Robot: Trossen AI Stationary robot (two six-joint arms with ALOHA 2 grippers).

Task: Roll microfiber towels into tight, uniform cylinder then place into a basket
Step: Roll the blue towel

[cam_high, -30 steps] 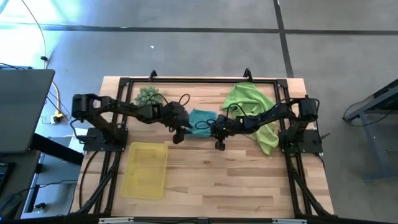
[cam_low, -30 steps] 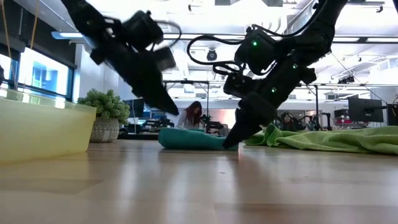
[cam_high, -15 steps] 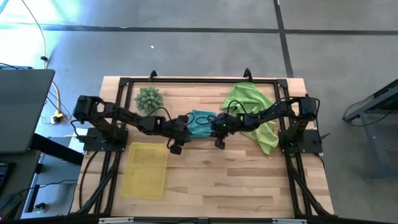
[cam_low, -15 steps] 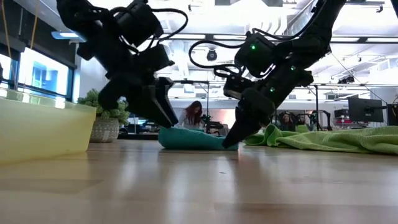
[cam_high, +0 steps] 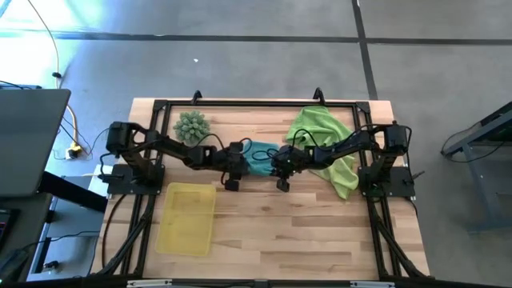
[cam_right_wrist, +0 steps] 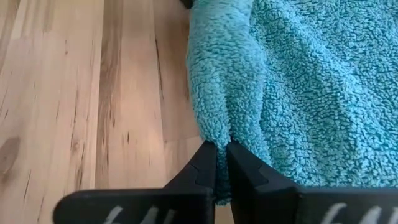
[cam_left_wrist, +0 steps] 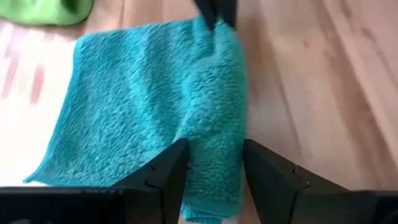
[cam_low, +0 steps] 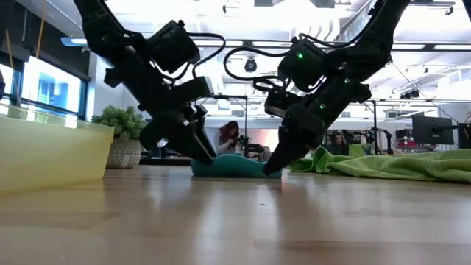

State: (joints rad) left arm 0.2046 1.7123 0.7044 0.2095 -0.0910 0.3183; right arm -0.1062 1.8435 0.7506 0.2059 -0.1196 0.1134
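teal towel [cam_high: 258, 155]: frame centre, partly rolled
left gripper [cam_left_wrist: 213, 167]: part-open, fingers straddling roll
right gripper [cam_right_wrist: 221, 163]: pinched on towel's edge

I count one teal towel [cam_high: 258, 157] at the middle of the desk [cam_high: 320, 232] and a lime green heap [cam_high: 324, 138] beside it — one towel or two there, I cannot tell. One yellow basket [cam_high: 188, 218], one spiky pale-green potted plant. Two arms, so two claws: the left claw [cam_high: 233, 174] and the right claw [cam_high: 281, 174] — one at each end of the teal towel.
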